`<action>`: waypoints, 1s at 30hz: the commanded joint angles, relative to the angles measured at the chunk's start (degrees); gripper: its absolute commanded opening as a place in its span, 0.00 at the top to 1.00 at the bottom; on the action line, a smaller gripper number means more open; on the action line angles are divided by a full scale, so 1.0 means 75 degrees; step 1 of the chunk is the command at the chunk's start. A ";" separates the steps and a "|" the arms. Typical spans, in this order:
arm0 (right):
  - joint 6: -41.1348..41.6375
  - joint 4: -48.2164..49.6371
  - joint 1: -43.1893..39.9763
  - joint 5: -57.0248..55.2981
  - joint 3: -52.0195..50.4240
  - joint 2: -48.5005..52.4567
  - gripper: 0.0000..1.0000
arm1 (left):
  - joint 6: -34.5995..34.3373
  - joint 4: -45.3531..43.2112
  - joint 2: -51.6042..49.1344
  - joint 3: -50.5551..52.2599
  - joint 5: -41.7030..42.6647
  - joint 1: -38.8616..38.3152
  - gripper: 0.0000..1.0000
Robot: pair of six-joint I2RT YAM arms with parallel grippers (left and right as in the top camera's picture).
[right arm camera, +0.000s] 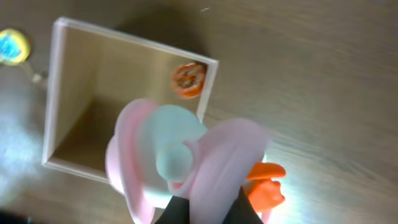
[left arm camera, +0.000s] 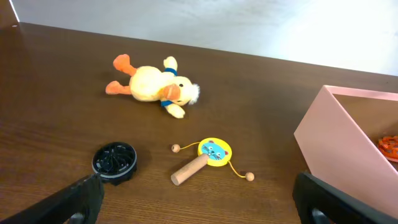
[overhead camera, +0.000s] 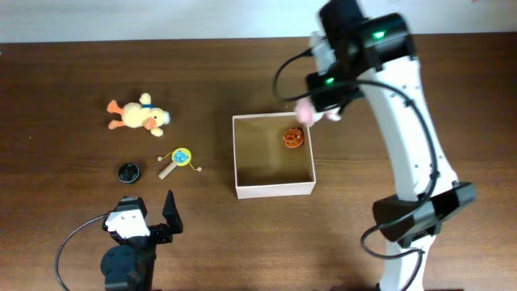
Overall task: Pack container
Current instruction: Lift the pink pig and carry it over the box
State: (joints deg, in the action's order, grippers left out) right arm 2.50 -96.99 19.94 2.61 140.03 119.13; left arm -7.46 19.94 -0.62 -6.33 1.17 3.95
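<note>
1. The box (overhead camera: 262, 166) sits open near the middle of the desk (overhead camera: 65, 65). A small orange toy (overhead camera: 293, 138) lies inside at its far right corner.
2. Our right claw (right arm camera: 199, 210) is closed on a soft pink toy (right arm camera: 180, 155) with an orange part poking out at one side. It hangs above the box's far right corner, seemingly over the rim, not the middle.
3. If we let go here, the toy could catch the wall and tumble out onto the desk. We judge it should be further in over the box floor first.
4. The toy is bulky and floppy and hides most of the fingers, so we cannot tell how deep the grip is. A shallow hold might slip early.
5. Our left claw (left arm camera: 198, 198) is spread wide and empty, low by the near edge. The duck (overhead camera: 139, 115), rattle (overhead camera: 179, 159) and black disc (overhead camera: 128, 171) lie left of the box.
6. If the left arm reached boxward now, the two arms could collide.
</note>
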 commanded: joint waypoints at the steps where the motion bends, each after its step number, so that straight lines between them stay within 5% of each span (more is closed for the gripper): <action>1: -0.0102 -0.0047 0.0458 0.0085 0.0041 -0.0067 0.96 | 0.0122 0.0003 0.0038 0.0032 0.0105 0.0052 0.01; 30: -0.0216 0.3226 0.1670 0.0093 -0.5097 -0.0064 0.96 | 0.0122 0.0003 0.0038 0.0032 0.0105 0.0052 0.01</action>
State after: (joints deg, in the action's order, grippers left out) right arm 1.06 -73.80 30.02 2.92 103.88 119.24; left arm -7.46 19.94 -0.62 -6.33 1.17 3.95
